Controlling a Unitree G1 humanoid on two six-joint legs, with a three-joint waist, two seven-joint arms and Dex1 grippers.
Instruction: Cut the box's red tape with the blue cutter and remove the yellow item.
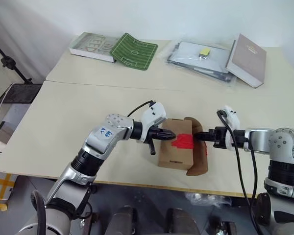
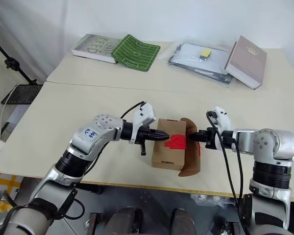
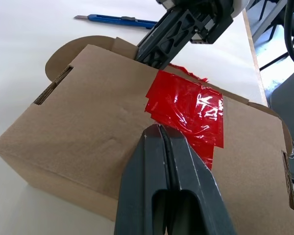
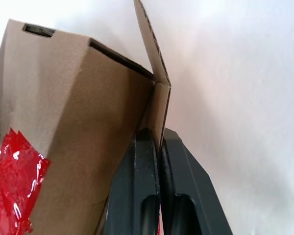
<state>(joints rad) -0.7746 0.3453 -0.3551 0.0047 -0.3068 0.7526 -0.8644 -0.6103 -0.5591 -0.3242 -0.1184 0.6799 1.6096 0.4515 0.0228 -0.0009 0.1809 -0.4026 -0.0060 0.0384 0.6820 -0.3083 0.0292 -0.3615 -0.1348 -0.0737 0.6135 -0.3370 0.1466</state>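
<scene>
Cream tabletop [image 1: 63, 122] is carrying the cardboard box [image 1: 175, 155] near its front edge, grey books [image 1: 247, 58] lying at the back. Left gripper [image 1: 167, 135] is pressing closed fingers against the red tape [image 1: 183, 141]; right gripper [image 1: 200, 135] is sitting at the box's right flap [image 1: 200, 156].

Left wrist: fingertips together on the tape, blue cutter [image 3: 118, 20] lying on the table beyond the box.

Right wrist: fingers [image 4: 142, 186] are pinching the flap's edge.
</scene>
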